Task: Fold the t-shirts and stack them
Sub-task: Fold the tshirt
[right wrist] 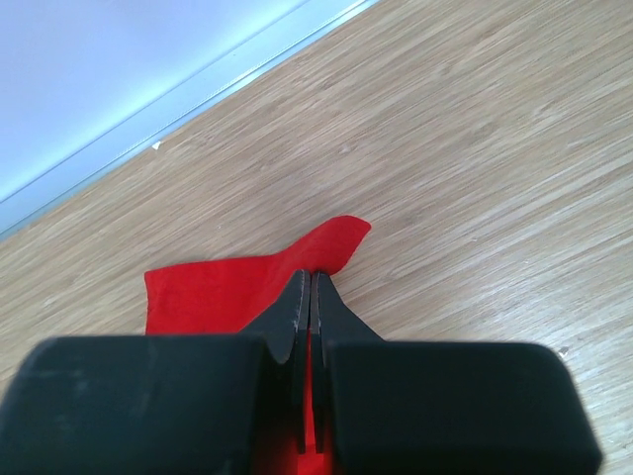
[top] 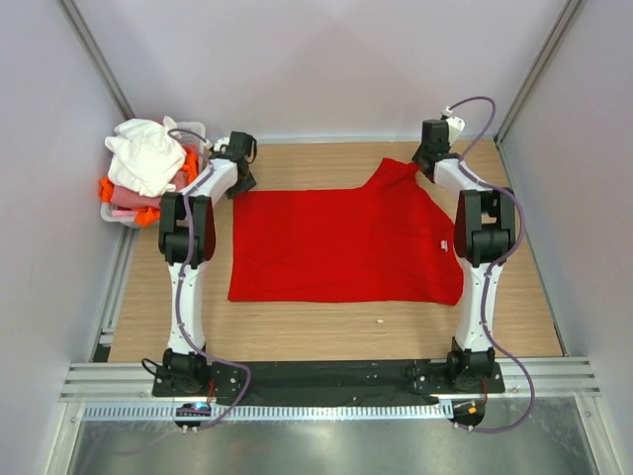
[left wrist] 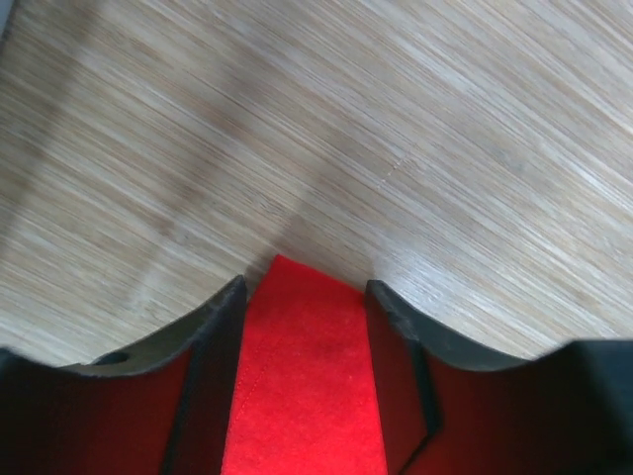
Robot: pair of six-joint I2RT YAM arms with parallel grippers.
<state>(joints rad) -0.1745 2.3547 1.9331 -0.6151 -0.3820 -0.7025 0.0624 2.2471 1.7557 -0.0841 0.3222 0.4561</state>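
A large red t-shirt [top: 336, 247] lies spread on the wooden table, its far right part bunched upward. My left gripper [top: 240, 183] is at the shirt's far left corner. In the left wrist view that red corner [left wrist: 307, 376] lies between the fingers of the open left gripper [left wrist: 306, 287], and the jaws stand apart on either side of it. My right gripper [top: 425, 163] is at the far right, and in the right wrist view it [right wrist: 311, 275] is shut on a red fold [right wrist: 218, 292] of the shirt. White [top: 146, 153], orange [top: 188, 165] and pink [top: 134, 196] t-shirts are piled at the far left.
The pile sits in a white slotted basket [top: 195, 128] at the table's far left corner, close to my left arm. Pale walls enclose the table on three sides. A small white speck [top: 380, 320] lies on the wood in front of the shirt.
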